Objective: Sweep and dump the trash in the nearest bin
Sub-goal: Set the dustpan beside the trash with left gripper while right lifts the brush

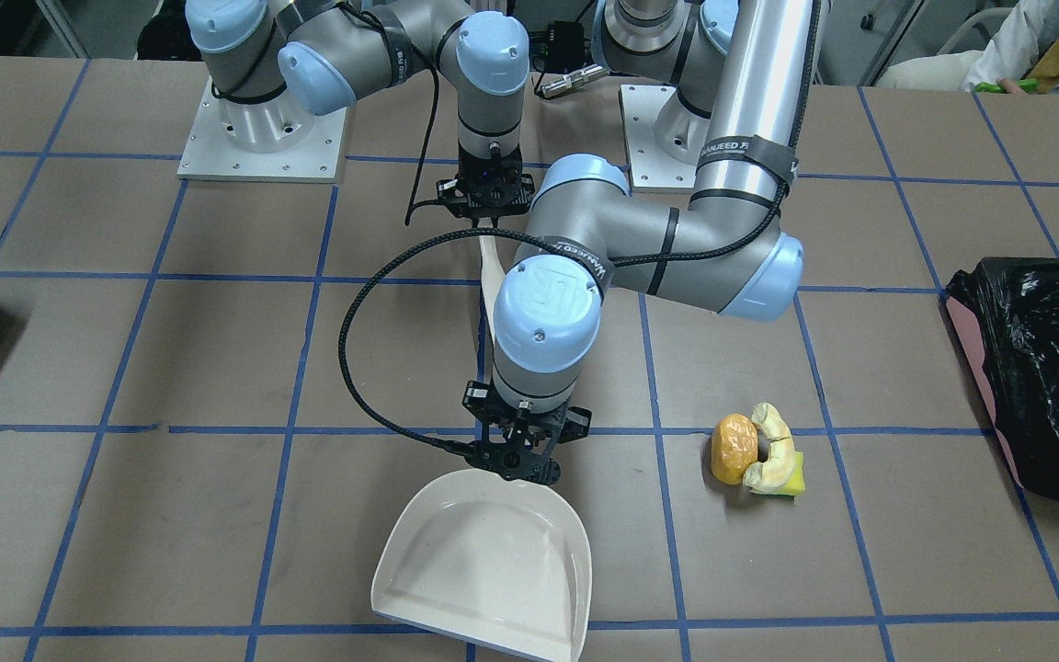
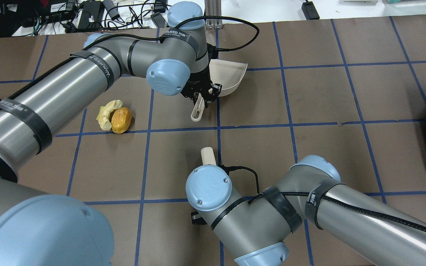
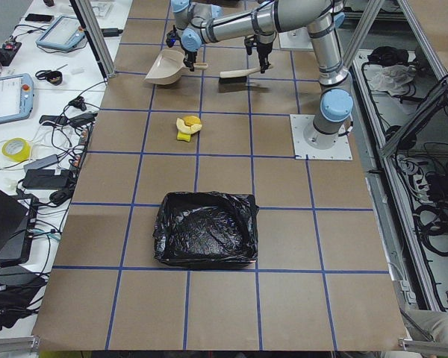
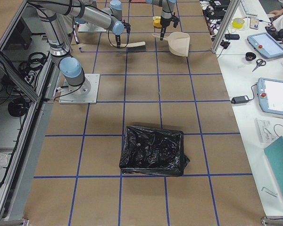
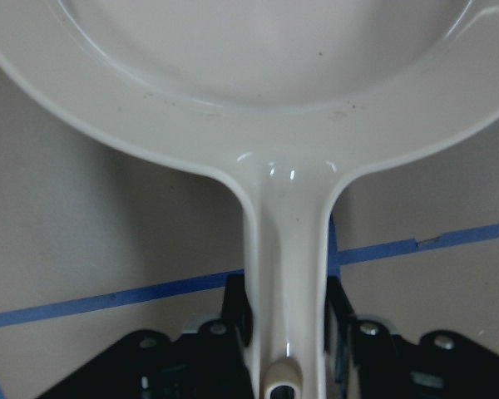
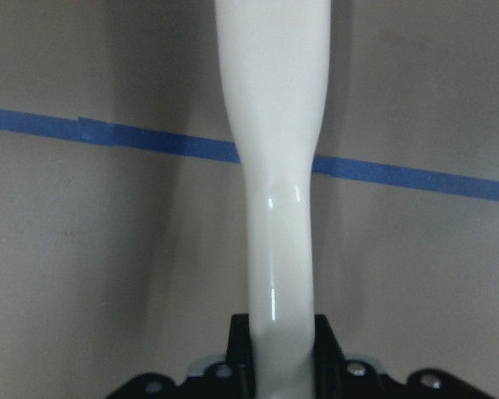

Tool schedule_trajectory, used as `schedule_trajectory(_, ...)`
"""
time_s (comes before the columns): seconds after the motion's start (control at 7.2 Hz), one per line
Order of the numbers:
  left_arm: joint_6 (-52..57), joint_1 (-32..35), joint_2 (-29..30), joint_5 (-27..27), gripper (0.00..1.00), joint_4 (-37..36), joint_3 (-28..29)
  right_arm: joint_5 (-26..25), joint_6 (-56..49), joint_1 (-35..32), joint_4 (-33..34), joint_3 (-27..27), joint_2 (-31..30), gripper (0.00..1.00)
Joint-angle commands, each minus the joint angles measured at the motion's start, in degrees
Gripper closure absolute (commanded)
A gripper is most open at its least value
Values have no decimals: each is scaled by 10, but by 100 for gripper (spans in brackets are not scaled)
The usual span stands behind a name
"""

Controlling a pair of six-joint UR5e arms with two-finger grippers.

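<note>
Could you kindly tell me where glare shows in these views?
Left wrist view: small glints on the dustpan handle. Right wrist view: a like glint on the brush handle. Overhead view: bright streaks along the left arm. Front-facing view: the bin shines in patches on its black liner.
</note>
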State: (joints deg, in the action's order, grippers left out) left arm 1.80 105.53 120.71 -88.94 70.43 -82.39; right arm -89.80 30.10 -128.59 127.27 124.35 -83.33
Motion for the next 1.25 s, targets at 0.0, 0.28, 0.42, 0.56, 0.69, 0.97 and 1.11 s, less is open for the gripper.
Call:
schedule_trajectory(0.0, 189, -71, -20, -19, 100, 18, 1, 4, 5, 0, 0, -2, -1, 85)
schedule_trajectory(0.28, 348, -142, -60, -34, 100, 59, 2, -2, -1, 1, 0, -4, -5, 90)
schedule_trajectory(0.42, 423, -179, -81, -53, 100, 85, 2, -2, -5, 2, 0, -9, -4, 92)
schedule_trajectory(0.56, 504, -215, -99, -54, 100, 108, 1, -2, -4, 2, -10, -21, -8, 92)
schedule_trajectory(0.69, 575, -248, -117, -64, 100, 123, 0, -2, -5, 3, -22, -26, -17, 93)
schedule_trajectory(0.97, 717, -324, -135, -68, 100, 131, -1, -3, -7, 14, -51, -39, -35, 96)
schedule_trajectory(1.11, 797, -361, -137, -84, 100, 130, -2, -11, -13, 18, -73, -54, -35, 98)
